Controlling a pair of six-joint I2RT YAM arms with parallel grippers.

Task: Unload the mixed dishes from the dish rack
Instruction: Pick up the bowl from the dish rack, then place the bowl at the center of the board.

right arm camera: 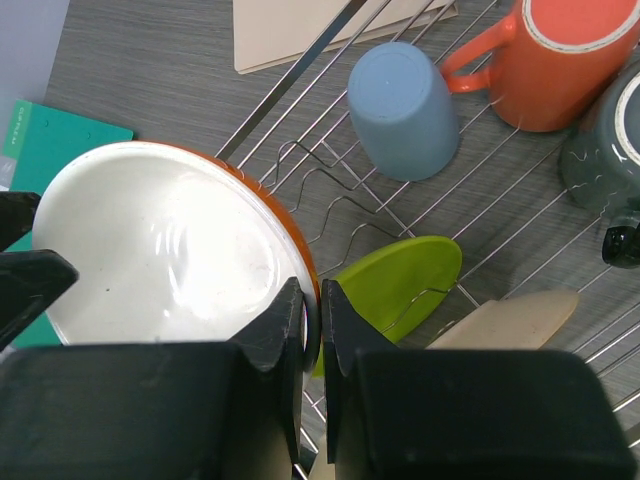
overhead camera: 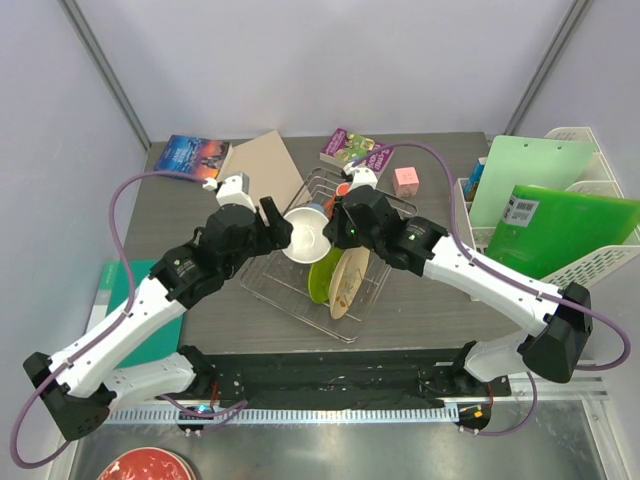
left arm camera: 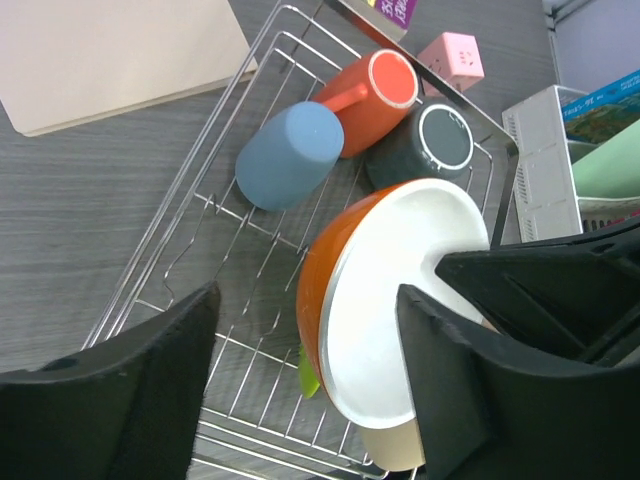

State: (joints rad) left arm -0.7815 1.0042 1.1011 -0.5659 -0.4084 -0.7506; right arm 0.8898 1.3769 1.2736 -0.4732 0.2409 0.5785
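Observation:
The silver wire dish rack [overhead camera: 268, 287] lies at the table's middle. My right gripper [right arm camera: 312, 300] is shut on the rim of the small white and orange bowl [right arm camera: 170, 240], holding it tilted above the rack [right arm camera: 330, 180]. My left gripper [left arm camera: 308, 295] is open, with the bowl [left arm camera: 390, 310] between its fingers. The light blue mug [left arm camera: 290, 155], orange mug [left arm camera: 375, 95] and dark grey mug [left arm camera: 435, 145] lie at the rack's far end. The lime green plate [overhead camera: 325, 275] and beige plate [overhead camera: 350, 285] stand on edge under the bowl [overhead camera: 305, 238].
A beige folder [overhead camera: 262, 165], a blue book [overhead camera: 192, 155], a purple book [overhead camera: 348, 148] and a pink cube [overhead camera: 406, 180] lie behind the rack. A white basket [overhead camera: 590, 265] with green boards stands right. A teal notebook [overhead camera: 120, 285] lies left. A red bowl [overhead camera: 145, 468] sits at the near edge.

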